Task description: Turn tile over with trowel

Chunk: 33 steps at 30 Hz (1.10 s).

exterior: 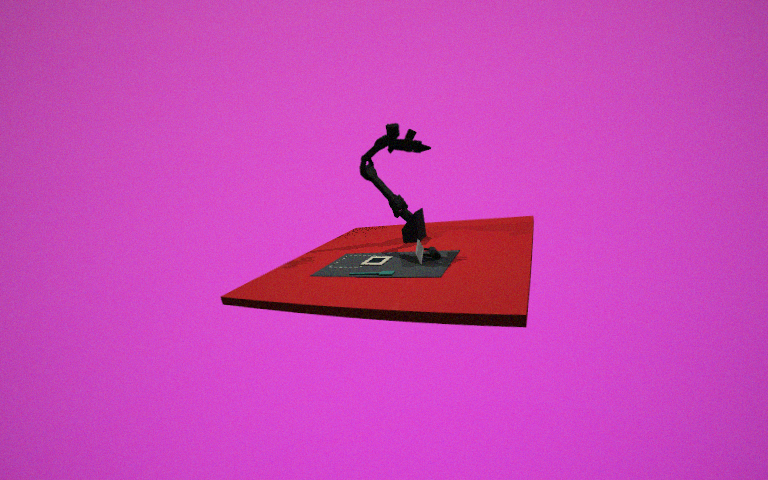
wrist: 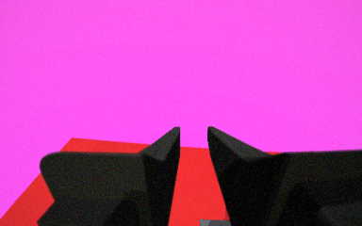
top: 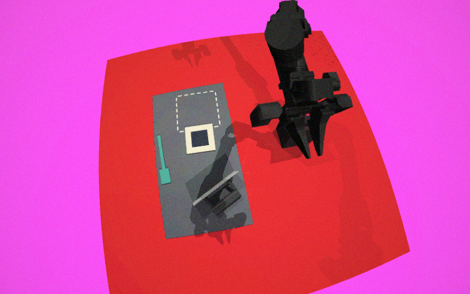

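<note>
The tile [top: 199, 138] [exterior: 376, 260], cream with a dark square facing up, lies flat on the grey mat [top: 180, 222] [exterior: 424, 271]. Its far edge meets the near side of the dashed outline [top: 213, 91]; most of it is outside. A grey plate [top: 215, 187] [exterior: 419, 253] with a dark bar handle on its back, shaped like a trowel, stands tilted on the mat. A teal tool [top: 165, 176] [exterior: 386, 273] with a thin handle and square blade lies flat along the mat's left edge. My gripper [top: 314, 155] [exterior: 428, 147] [wrist: 193, 132] is partly open and empty, high above the table.
The red table [top: 138, 260] [exterior: 339, 300] extends around the mat. The arm's dark base [exterior: 413, 230] stands beyond the mat's long side, behind the grey plate in the exterior view. Shadows of the arm fall across the mat and table.
</note>
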Tool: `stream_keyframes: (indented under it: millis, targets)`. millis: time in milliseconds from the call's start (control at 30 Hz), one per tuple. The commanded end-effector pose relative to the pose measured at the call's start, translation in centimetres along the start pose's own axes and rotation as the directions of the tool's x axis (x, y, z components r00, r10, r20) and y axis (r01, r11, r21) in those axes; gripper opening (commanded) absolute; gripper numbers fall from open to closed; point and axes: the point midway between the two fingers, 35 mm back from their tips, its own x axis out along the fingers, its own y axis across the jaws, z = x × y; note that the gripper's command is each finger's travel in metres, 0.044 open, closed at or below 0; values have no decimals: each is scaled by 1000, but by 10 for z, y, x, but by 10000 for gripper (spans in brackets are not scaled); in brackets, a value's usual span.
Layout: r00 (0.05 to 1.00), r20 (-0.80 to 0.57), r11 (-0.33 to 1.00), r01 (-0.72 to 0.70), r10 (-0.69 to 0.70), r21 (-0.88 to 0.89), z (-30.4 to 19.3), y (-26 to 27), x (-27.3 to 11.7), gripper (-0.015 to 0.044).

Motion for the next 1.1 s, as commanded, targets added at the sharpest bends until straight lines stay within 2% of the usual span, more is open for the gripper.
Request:
stream_keyframes:
  millis: [0, 467, 1067]
  targets:
    - [998, -62, 998, 10, -14, -68, -17, -9, 13, 100]
    - [952, -301, 935, -61, -51, -350, -82, -37, 55, 100]
    - [819, -571, 717, -366, -53, -593, -170, -58, 88, 100]
